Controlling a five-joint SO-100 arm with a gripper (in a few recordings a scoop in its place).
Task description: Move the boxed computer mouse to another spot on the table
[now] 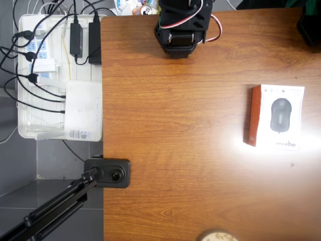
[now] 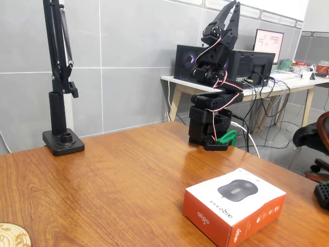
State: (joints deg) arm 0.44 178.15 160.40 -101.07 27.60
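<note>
- nearest in the fixed view, the flat white rectangular boxed computer mouse with its orange-red sides lies face up on the brown wood-grain bench, close to the front right edge; in the overhead view the boxed computer mouse sits at the right side, partly in a bright glare patch.
- at the near left corner a pale round woven coaster peeks in, well apart from the box.
- further back, a black clamp-base stand rises from the left side of the bench.
- farthest, the black arm is folded at the back edge, its pincer pointing up, well apart from the box; the fingers look close together, though i cannot tell for sure whether they are fully shut.
- off the bench, a white cable tray holds power strips and a white router-like device.
- risks, as i judge them: the box is wide and flat, so a narrow opening may slip off its top or push it instead of gripping it; being near the edge, a shove could tip it off the bench; the reach from the arm's base looks long.
</note>
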